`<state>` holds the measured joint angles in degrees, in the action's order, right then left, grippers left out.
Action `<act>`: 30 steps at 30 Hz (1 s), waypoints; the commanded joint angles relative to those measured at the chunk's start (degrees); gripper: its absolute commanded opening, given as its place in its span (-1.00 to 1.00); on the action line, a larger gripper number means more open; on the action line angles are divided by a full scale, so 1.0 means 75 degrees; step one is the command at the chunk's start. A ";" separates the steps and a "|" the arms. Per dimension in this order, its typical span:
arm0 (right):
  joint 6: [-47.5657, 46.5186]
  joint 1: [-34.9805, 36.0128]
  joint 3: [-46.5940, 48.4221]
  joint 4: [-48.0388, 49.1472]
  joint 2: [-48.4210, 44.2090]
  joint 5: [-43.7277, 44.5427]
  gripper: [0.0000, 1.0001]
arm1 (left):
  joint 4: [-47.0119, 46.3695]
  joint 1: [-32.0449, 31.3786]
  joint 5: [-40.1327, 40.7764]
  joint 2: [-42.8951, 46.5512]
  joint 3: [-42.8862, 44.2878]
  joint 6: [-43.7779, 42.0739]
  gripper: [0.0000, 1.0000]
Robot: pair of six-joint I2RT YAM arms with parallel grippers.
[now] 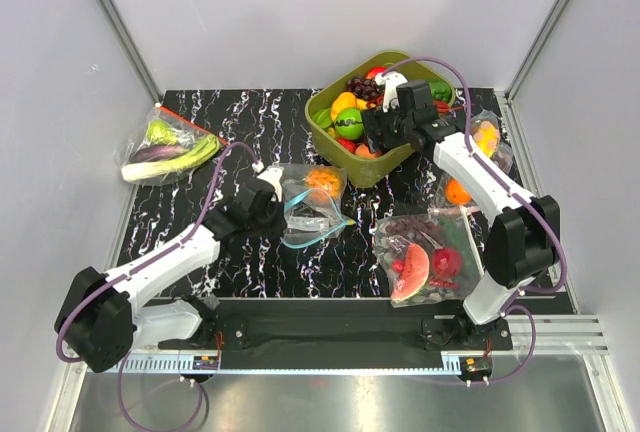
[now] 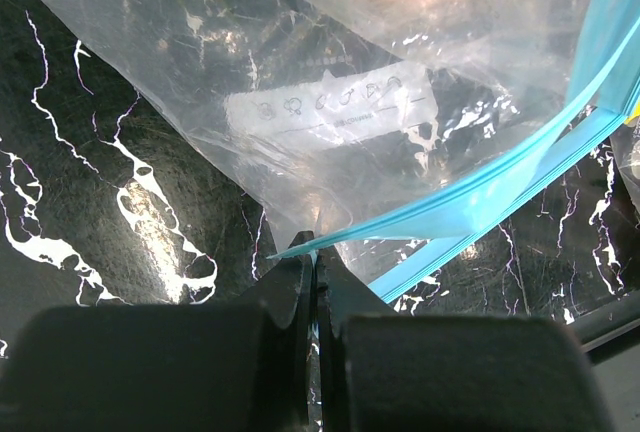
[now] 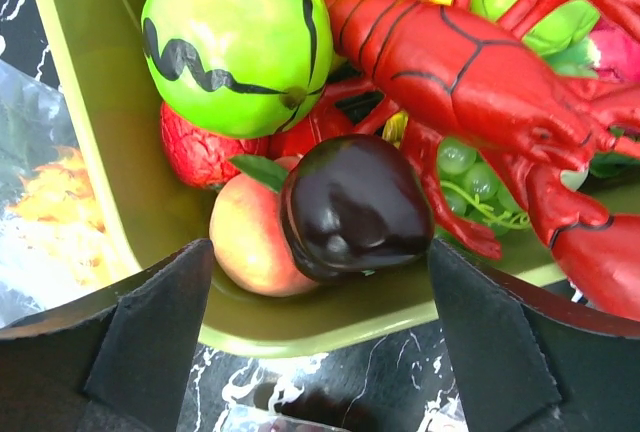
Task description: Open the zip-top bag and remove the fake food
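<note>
The zip-top bag [image 2: 330, 112] is clamped by its corner in the left jaws, the purple fruit [image 3: 355, 207] seen lying below the parted right jaws.

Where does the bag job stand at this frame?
Done, it seems: the zip-top bag has its blue strip parted, and a dark purple fruit lies in the green bin under the open right gripper. In hand: the left gripper is shut on the bag's corner by the zip. Left: an orange piece is inside the bag and has to come out.
</note>
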<state>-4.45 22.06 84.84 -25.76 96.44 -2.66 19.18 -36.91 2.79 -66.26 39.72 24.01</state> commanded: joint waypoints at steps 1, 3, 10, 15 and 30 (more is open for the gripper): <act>-0.0016 0.0011 0.0243 -0.0070 -0.0495 0.0037 0.90 | -0.0401 -0.0001 -0.0114 0.0045 0.0141 -0.0002 -1.00; -0.0016 0.0023 0.0045 0.0024 -0.0950 -0.0137 0.87 | -0.0389 -0.0001 -0.0114 0.0092 0.0152 0.0010 -1.00; -0.0262 0.1508 -0.0682 -0.0057 -0.2417 -0.0396 0.70 | -0.0296 -0.0001 -0.0219 0.0268 0.0305 0.0033 -1.00; 0.0835 0.2797 -0.1595 0.0421 -0.2465 -0.2350 0.51 | -0.0284 -0.0001 -0.0301 0.0291 0.0328 0.0045 -1.00; 0.2280 0.4101 -0.3132 0.3198 -0.0568 -0.1511 0.43 | -0.0799 -0.0013 -0.1435 0.0701 -0.0046 0.0571 -1.00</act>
<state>10.00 52.86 60.97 -11.25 90.39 -18.81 18.26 -36.93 -2.72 -63.46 39.75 26.33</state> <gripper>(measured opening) 0.720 0.012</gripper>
